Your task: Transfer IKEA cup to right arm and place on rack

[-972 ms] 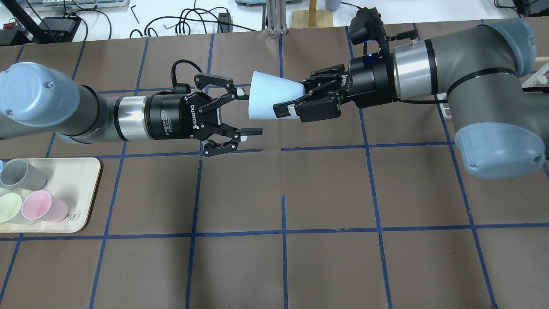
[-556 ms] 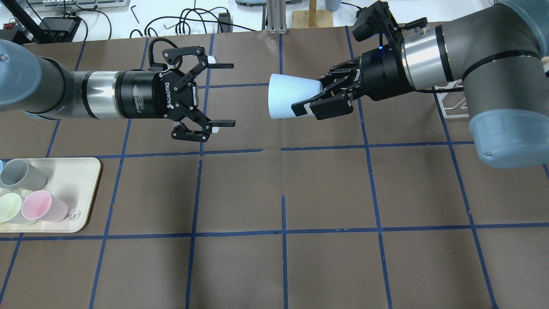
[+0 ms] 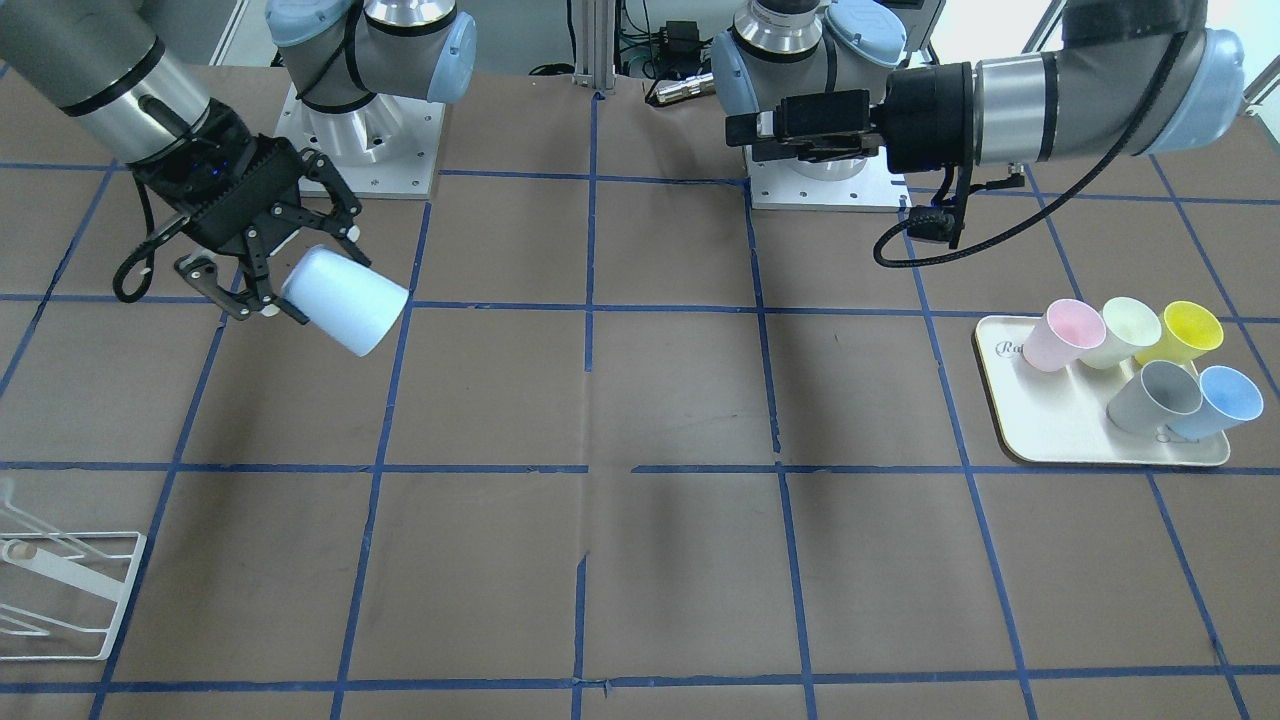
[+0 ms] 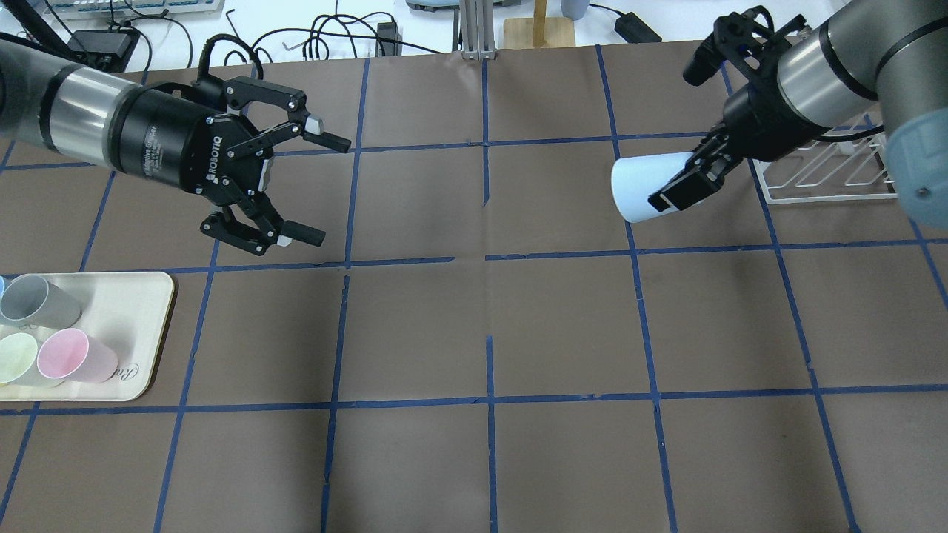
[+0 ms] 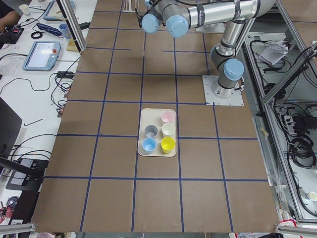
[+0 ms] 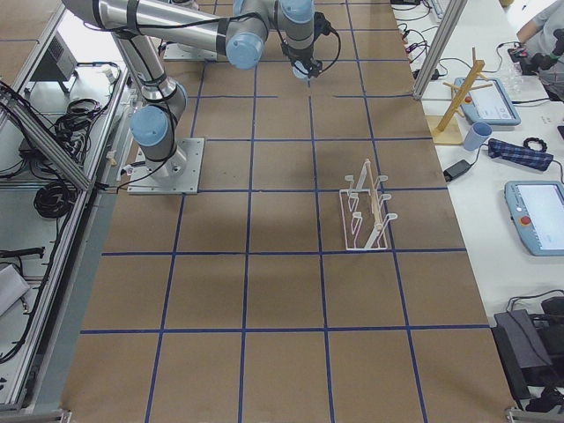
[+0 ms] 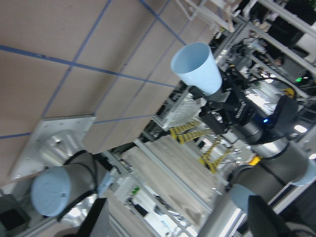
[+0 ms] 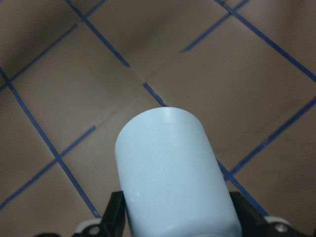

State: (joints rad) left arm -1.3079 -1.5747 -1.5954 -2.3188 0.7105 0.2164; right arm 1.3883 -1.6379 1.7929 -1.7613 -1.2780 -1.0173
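My right gripper (image 4: pixel 678 189) is shut on the narrow end of the pale blue IKEA cup (image 4: pixel 638 189). It holds the cup tilted above the table, mouth pointing mostly down. The cup also shows in the front view (image 3: pixel 345 300), the left wrist view (image 7: pixel 197 66) and, filling the frame, the right wrist view (image 8: pixel 173 168). The white wire rack (image 4: pixel 822 174) stands just right of this gripper; it also shows in the front view (image 3: pixel 60 590). My left gripper (image 4: pixel 326 189) is open and empty, far to the left.
A cream tray (image 4: pixel 126 326) at the left front edge holds grey (image 4: pixel 37 300), pink (image 4: pixel 74 355) and green (image 4: pixel 15 359) cups; the front view also shows yellow (image 3: pixel 1185 335) and deeper blue (image 3: pixel 1215 400) ones. A wooden stand (image 4: pixel 539 29) and cables lie beyond the table's far edge.
My right gripper has carried the cup to the right, up to the rack. My left gripper, open and empty, has drawn back to the left.
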